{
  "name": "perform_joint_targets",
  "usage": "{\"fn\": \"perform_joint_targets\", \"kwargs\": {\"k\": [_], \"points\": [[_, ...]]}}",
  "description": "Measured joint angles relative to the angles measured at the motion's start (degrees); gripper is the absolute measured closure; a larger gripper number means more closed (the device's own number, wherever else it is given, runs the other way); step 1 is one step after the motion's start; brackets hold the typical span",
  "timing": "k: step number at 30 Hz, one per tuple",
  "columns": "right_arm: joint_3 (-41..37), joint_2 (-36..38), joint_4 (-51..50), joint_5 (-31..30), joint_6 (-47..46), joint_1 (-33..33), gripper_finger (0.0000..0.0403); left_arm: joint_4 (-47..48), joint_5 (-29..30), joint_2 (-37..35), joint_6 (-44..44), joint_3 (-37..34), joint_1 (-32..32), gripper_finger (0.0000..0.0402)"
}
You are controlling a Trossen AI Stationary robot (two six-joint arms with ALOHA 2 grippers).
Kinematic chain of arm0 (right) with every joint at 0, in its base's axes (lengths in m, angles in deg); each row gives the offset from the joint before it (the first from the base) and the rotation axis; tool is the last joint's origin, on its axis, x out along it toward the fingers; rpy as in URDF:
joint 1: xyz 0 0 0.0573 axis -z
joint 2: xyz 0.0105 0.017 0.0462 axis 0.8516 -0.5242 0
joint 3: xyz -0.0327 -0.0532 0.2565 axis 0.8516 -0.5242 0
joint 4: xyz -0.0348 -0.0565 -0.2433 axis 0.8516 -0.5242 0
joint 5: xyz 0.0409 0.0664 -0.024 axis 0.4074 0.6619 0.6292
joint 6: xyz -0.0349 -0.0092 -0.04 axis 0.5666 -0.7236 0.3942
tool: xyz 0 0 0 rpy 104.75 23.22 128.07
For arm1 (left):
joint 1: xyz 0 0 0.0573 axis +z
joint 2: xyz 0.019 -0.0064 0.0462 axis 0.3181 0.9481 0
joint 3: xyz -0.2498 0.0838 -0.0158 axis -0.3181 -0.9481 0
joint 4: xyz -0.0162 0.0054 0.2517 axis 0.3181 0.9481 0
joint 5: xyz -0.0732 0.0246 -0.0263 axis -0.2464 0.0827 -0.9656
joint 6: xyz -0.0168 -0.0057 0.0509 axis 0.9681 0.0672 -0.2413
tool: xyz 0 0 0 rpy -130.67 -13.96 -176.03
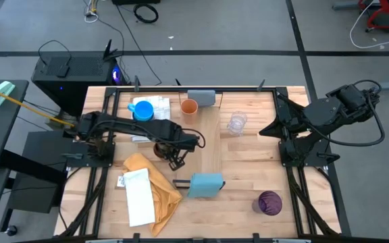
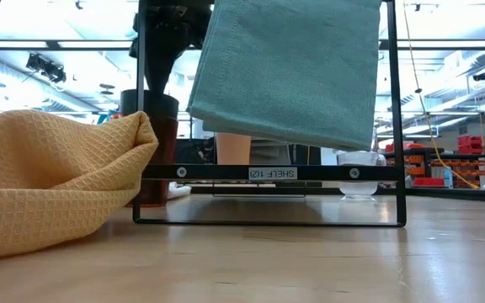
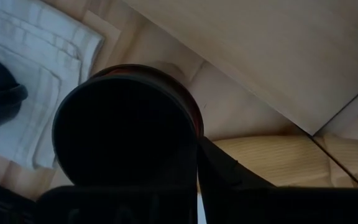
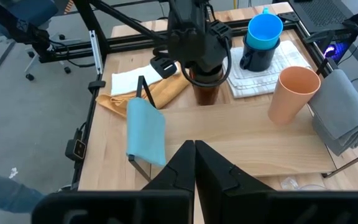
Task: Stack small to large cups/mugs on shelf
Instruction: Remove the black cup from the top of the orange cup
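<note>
A black cup nested in an amber cup (image 4: 205, 92) stands upright on the table beside the shelf (image 1: 211, 145). My left gripper (image 4: 199, 70) points down, shut on its rim. An orange cup (image 1: 189, 106) stands on the shelf's far end beside the grey folded cloth. A bright blue mug (image 4: 264, 28) sits in a navy mug (image 4: 257, 57) on a white cloth. A clear glass (image 1: 237, 123) and a purple cup (image 1: 270, 202) stand right of the shelf. My right gripper (image 4: 194, 155) hangs shut and empty above the table's right side. My left gripper comes from above, pointing down, onto the cup's rim (image 3: 194, 127). One finger (image 3: 224, 167) lies outside the wall; the other is lost in the dark inside. The nested cups stand upright, their base (image 2: 155, 200) on the table.
A yellow cloth (image 1: 155, 183) and a folded white cloth (image 1: 139, 196) lie near the front left. The light blue folded cloth hangs on a black stand at the shelf's near end. Black frame rails run along the table's left and right sides.
</note>
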Motion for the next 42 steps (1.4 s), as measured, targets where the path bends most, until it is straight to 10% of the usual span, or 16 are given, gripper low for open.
{"fn": "perform_joint_targets", "kwargs": {"k": [23, 42], "points": [[0.01, 0.00, 0.00, -0.02, 0.00, 0.00, 0.0391, 10.41, 5.12, -0.92, 3.56, 20.66, -2.25, 0.0399], [0.00, -0.01, 0.02, -0.02, -0.44, 0.01, 0.0390, 10.37, 7.37, -0.85, 4.72, 20.79, -5.48, 0.0400]]}}
